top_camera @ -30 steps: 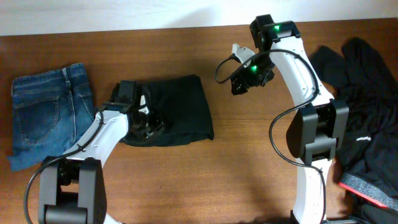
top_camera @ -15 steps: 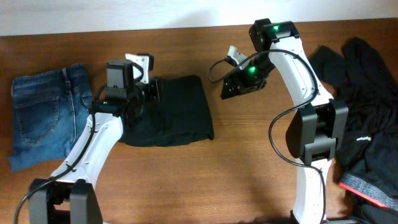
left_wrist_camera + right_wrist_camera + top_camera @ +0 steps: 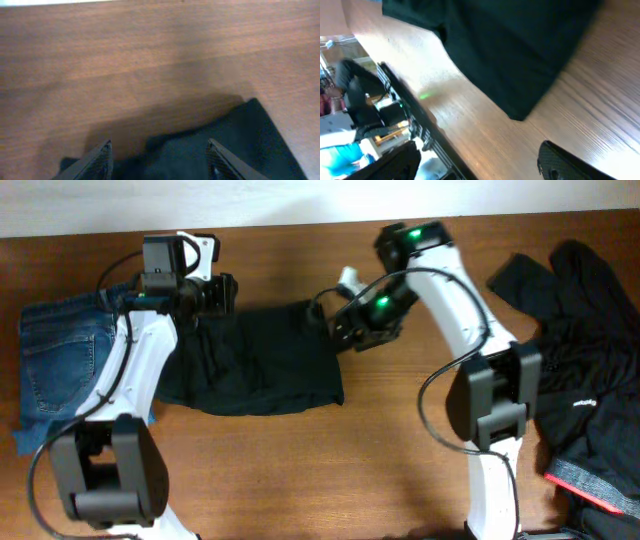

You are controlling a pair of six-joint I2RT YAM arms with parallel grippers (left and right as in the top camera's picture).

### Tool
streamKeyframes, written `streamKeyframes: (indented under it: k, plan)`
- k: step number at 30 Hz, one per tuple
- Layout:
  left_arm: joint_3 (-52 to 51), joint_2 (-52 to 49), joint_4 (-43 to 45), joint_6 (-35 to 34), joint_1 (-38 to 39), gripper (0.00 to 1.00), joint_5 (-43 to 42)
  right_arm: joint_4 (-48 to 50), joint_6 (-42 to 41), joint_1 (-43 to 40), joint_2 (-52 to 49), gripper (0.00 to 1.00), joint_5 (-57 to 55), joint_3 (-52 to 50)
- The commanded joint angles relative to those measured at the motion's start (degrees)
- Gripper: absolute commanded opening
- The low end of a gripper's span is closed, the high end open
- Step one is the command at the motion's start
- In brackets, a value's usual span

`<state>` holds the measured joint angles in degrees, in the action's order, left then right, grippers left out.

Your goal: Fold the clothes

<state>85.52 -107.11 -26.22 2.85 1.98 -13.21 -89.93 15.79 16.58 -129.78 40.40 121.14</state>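
- Black garment (image 3: 265,365), folded into a rough rectangle, is lying flat around the middle of the wooden table (image 3: 400,470), and both arms are at it.
- Left gripper (image 3: 218,294) hangs over the garment's 11 o'clock corner with its jaws apart and nothing between them. In the wrist view its fingertips (image 3: 100,160) frame bare wood and the dark edge of the cloth, with no fabric pinched.
- Right gripper (image 3: 345,332) is at the 1 o'clock corner, jaws spread wide and empty too. It's hovering above the cloth, not touching it.
- The right wrist view is tilted and shows a corner of the black fabric on the wood beyond the fingers (image 3: 560,162).
- Blue denim jeans (image 3: 60,370), folded, sit at 9 o'clock from the black piece near the table's left edge. The left arm crosses over where they meet, so I can't tell whether the two touch.
- Heap of dark clothes (image 3: 585,320) lies loose at 3 o'clock, well apart from the folded one, with a red-trimmed bit (image 3: 590,485) at its 6 o'clock end.
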Motion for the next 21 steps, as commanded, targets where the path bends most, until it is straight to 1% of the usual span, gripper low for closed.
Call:
streamKeyframes:
  k: [1,3,4,10,13,16,18,19,20,21]
  plan:
    - [2.40,-2.64,0.68,1.95,-1.11,0.59,1.11,2.47,1.03,5.27,1.79,0.71,0.94,-2.84]
    - [2.40,-3.80,0.81,1.92,-1.92,0.59,2.25,5.14,-0.11,7.56,1.79,0.60,0.96,-4.94]
    - [2.40,-4.50,0.87,1.92,-2.38,0.59,3.08,6.95,-0.76,8.96,1.79,0.58,0.96,-6.47]
    - [2.40,-9.57,2.21,1.97,-4.52,0.59,3.61,16.02,-1.79,15.37,1.79,0.58,0.94,-14.45]
    - [2.40,-11.87,4.04,2.01,-4.66,0.59,3.61,21.49,-4.44,17.31,1.79,0.58,0.17,-17.84]
    - [2.40,-13.88,5.31,1.99,-4.63,0.59,3.61,26.91,-9.33,18.34,1.79,0.58,-5.66,-20.74]
    - [2.40,-15.72,4.42,1.97,-4.66,0.59,3.61,31.21,-13.03,18.40,1.79,0.59,-11.23,-23.17]
    - [2.40,-16.33,3.65,1.97,-4.66,0.59,3.61,32.61,-14.14,18.34,1.79,0.60,-13.11,-24.00]
    - [2.40,-16.96,2.78,1.97,-4.66,0.59,3.61,33.92,-15.28,18.12,1.79,0.64,-15.15,-24.68]
    - [2.40,-17.57,1.64,1.97,-4.66,0.59,3.61,35.01,-15.93,17.88,1.79,0.64,-17.05,-25.24]
